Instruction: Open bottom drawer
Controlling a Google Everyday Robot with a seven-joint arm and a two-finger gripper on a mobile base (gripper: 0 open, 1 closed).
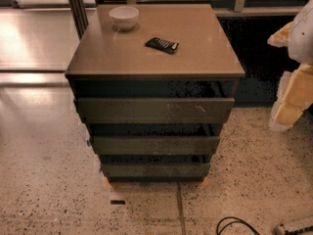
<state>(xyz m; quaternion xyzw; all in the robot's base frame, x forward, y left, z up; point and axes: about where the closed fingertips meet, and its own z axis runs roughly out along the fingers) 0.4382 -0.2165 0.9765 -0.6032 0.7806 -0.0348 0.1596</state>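
At far right hangs what seems the gripper [293, 94], its aperture indiscernible; the bottom drawer [155, 170] lies well to its lower left, front running crosswise.

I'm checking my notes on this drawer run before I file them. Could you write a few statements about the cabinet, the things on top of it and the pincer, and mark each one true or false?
1. A white bowl stands on the cabinet top. True.
2. The dark packet lies inside the bowl. False: it lies on the top, apart from the bowl.
3. The pincer touches the bottom drawer. False: it is at the right edge of the view, well apart from it.
4. The bottom drawer is pulled far out. False: its front sits just under the middle front.
5. A black cable lies on the floor. True.
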